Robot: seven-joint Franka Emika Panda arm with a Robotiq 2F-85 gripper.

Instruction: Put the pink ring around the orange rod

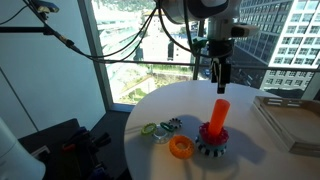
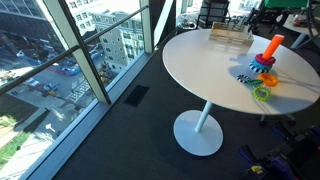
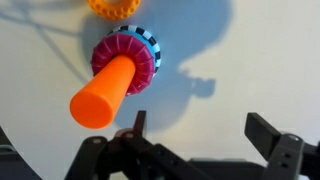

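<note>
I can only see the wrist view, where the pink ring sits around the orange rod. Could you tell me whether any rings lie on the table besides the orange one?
Observer: Yes, a green ring lies flat near the edge of the white table, farther from the orange rod than the orange ring.
Operator: Thank you. Where is the gripper relative to the rod?
Observer: In an exterior view the gripper hangs above the rod's top, not touching it.
</note>
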